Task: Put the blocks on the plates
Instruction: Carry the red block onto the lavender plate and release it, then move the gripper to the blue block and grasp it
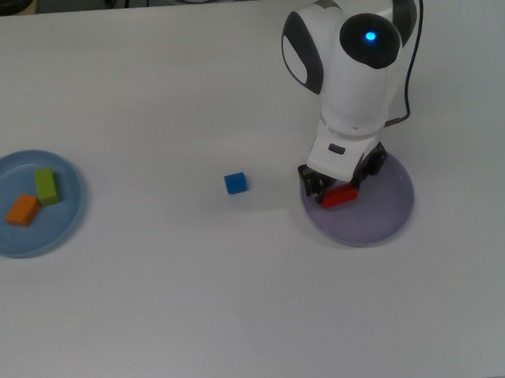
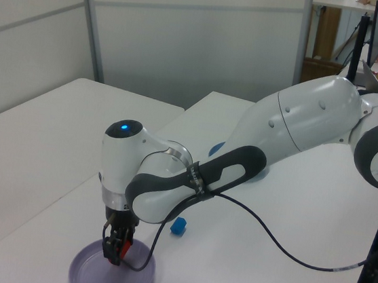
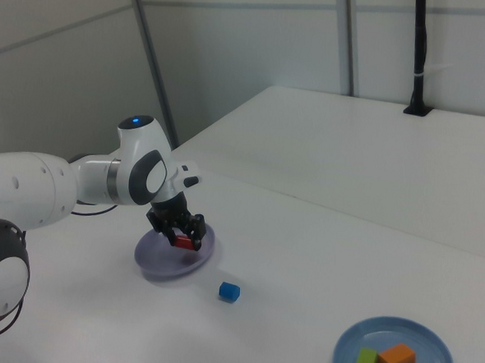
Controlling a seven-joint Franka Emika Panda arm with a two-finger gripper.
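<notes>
Top view: the gripper (image 1: 339,190) is clamped on the red block (image 1: 339,196) over the lavender plate (image 1: 383,215), the blue block (image 1: 235,183) off to the top view's left of it and the light blue plate (image 1: 66,219) with orange block (image 1: 21,210) and green block (image 1: 46,186) far beyond. Left view: the fingers pinch the red block low above the lavender plate (image 2: 85,276), blue block (image 2: 178,226) nearby on the table (image 2: 52,139). Right view: gripper (image 3: 183,238) holds red over the plate's middle, blue block (image 3: 229,292) just past the rim.

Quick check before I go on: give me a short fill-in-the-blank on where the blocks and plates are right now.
1. The gripper is shut on the ____ block over the purple plate.
2. The blue block lies on the ____, outside both plates.
3. The orange block and the green block lie on the ____ plate.

Missing words: red; table; blue
</notes>
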